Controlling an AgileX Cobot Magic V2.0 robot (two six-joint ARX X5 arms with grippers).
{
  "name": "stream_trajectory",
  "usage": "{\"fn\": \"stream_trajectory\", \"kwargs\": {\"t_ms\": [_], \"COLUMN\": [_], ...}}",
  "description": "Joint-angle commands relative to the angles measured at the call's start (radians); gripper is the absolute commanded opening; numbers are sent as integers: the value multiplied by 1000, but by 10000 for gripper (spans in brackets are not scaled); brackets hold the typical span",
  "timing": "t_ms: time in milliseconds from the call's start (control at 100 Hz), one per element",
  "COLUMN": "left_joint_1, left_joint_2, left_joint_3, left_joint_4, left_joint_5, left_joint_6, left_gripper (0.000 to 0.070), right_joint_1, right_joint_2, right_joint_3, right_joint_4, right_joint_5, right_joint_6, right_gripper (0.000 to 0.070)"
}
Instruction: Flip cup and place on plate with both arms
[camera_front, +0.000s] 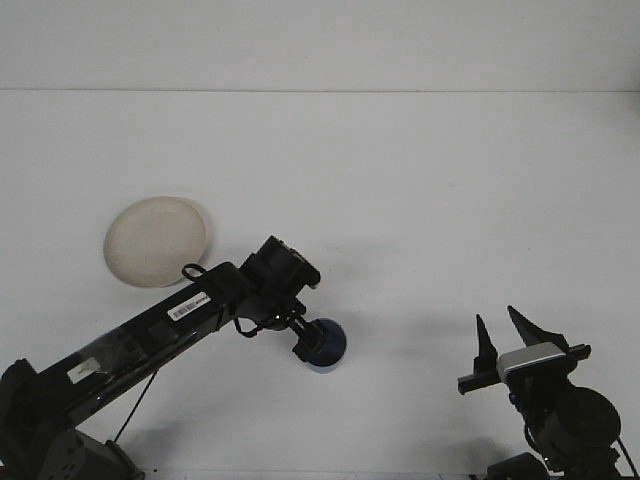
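The left gripper (311, 343), jaws' state hidden, meets the small blue plastic cup (328, 345); flipping and placing on the round cream plate (157, 240) at ten o'clock remain, right gripper (502, 337) idle, jaws apart.

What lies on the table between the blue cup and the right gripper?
Nothing: the front view shows only bare white table between the blue cup and the right gripper.

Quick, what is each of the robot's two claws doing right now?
Left gripper: over the blue cup, grip cannot be told.
Right gripper: open, holding nothing.
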Motion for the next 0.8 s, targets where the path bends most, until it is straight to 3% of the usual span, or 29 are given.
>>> {"fn": "stream_trajectory", "kwargs": {"t_ms": [0, 170, 260, 330, 460, 790], "left_joint_1": [-11, -23, -26, -30, -40, -22], "left_joint_2": [32, 77, 99, 109, 109, 94], "left_joint_3": [21, 21, 21, 21, 21, 156], "left_joint_4": [4, 16, 16, 18, 39, -63], "left_joint_5": [-8, -8, -9, -11, -12, -64], "left_joint_6": [11, 7, 8, 8, 4, -12], "left_gripper": [544, 523, 437, 326, 1, 14], "right_joint_1": [2, 2, 2, 2, 2, 2], "right_joint_2": [0, 0, 0, 0, 0, 0], "right_joint_3": [2, 2, 2, 2, 2, 2], "right_joint_4": [10, 10, 9, 9, 9, 9], "right_joint_5": [0, 0, 0, 0, 0, 0], "right_joint_6": [7, 7, 7, 7, 7, 7], "right_gripper": [318, 318, 317, 318, 317, 318]}}
